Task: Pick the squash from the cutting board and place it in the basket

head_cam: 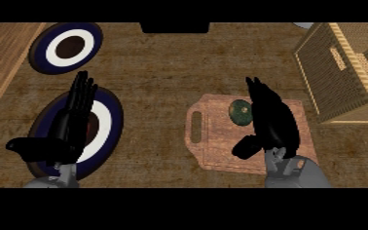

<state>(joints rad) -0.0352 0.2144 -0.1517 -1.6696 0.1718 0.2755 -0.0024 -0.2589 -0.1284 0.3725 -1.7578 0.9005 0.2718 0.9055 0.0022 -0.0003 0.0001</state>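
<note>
Dark green round squash (241, 111) sits on the brown wooden cutting board w/ handle slot (215, 148), upper middle of board, not lifted. Robot's right hand (271, 119) is over the board just right of the squash, fingers straight & pointing up the view, thumb out toward lower left; released, grasping nothing, tho its edge overlaps the squash's right side so can't tell if touching. Tan woven wicker basket (332, 68) stands at right edge of counter, well apart from the squash, just beyond board's upper right corner. Left hand (72, 117) rests at left, fingers straight & up, nothing held, above a dark blue & white round plate (109, 122). 2nd blue/white round plate (50, 51) near upper left.
</note>
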